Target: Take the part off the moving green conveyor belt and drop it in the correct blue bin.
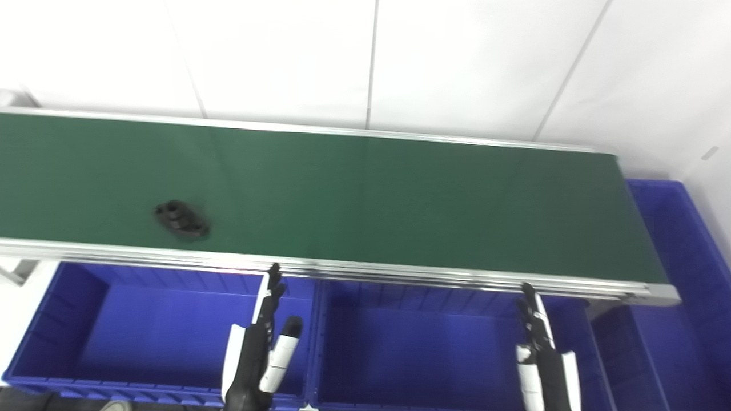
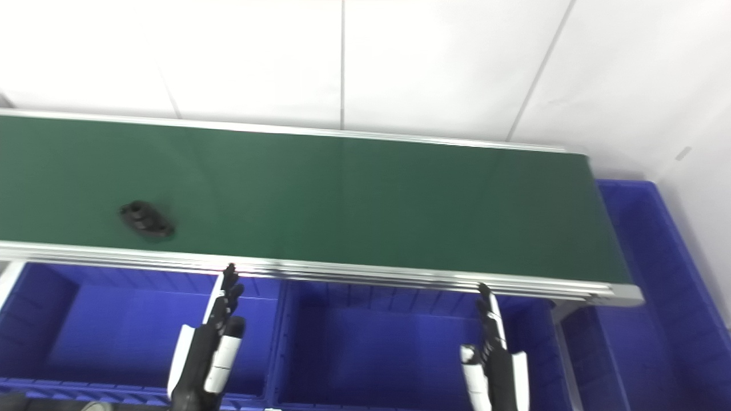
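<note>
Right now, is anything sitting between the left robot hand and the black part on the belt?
No visible object blocks it. The left robot hand is open over the blue bin, below the belt's metal rail. The black part lies alone on the green conveyor belt, up and left of it. The hand must clear the rail.

The part [image 1: 181, 220] lies on the conveyor belt [image 1: 400, 200], toward its left end and near its front edge. Two bins sit side by side below that edge, left bin [image 1: 74, 319] and middle bin [image 1: 400, 354]; a third bin [image 1: 685, 251] stands beyond the belt's right end.
</note>
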`<state>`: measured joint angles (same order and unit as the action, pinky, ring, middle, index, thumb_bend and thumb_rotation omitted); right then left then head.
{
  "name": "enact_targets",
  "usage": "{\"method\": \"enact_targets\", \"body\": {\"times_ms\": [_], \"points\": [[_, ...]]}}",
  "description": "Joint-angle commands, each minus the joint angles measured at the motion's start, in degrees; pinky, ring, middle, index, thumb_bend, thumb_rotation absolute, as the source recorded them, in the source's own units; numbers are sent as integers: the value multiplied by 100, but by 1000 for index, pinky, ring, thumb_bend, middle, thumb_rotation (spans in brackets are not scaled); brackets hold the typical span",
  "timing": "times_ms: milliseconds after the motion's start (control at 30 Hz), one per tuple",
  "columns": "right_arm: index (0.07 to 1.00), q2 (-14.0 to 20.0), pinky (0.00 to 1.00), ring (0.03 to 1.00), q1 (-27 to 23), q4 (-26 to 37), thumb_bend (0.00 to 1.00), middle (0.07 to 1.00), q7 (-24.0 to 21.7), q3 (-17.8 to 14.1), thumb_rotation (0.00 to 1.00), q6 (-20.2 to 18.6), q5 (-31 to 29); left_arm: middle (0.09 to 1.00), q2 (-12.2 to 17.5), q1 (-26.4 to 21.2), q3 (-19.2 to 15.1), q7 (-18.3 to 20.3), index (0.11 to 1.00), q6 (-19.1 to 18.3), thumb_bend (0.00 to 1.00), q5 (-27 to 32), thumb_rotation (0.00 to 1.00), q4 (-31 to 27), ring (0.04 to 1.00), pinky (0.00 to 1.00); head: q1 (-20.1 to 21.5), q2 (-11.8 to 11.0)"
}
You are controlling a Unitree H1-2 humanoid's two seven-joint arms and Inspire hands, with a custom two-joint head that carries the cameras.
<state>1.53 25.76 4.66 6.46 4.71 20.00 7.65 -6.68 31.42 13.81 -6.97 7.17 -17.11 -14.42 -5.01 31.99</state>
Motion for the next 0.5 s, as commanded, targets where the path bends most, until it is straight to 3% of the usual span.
{"method": "enact_targets", "body": {"times_ms": [0,200,467], "points": [[979,71,1000,983,-81,1,753,1000,-67,-63,1000,399,-109,1000,-306,-36,252,-192,1000,365,655,-148,1000,91,954,939,-115,-74],[993,273,1000,995,-170,-156,801,1000,-213,-215,1000,348,-297,1000,-508,-128,371,-330,1000,559,688,-147,965,373,942,916,-388,-234],[999,420,1000,1000,-265,-325,773,1000,-259,-362,891,592,-254,1000,-619,-244,490,-516,1000,682,644,-274,964,598,921,859,-536,-319]]}}
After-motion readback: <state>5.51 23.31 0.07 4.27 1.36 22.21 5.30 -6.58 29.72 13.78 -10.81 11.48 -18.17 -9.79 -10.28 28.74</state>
